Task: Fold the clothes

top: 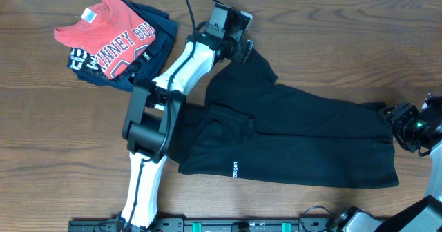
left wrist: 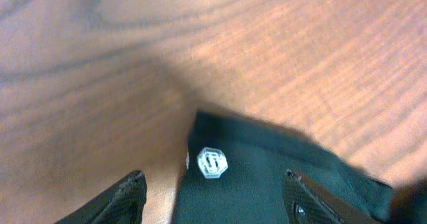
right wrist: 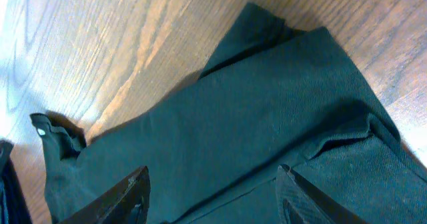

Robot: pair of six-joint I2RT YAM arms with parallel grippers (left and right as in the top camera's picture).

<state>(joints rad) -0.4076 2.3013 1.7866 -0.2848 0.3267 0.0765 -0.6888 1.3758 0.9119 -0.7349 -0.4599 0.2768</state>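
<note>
Cloth-folding in hand: black T-shirt (top: 297, 135) lies rumpled and part-doubled across table (top: 41, 156), centre to right. Left gripper (left wrist: 212, 184) is spread over its far end, pinching nothing. Right gripper (right wrist: 213, 177) is spread above right edge, also empty. Best to pinch matching corners, lift together, lay edge to edge. Red T-shirt (top: 110, 32) on navy garment (top: 157, 26) sits far-left, well apart. Left arm (top: 173, 80) overlies shirt's left side.
</note>
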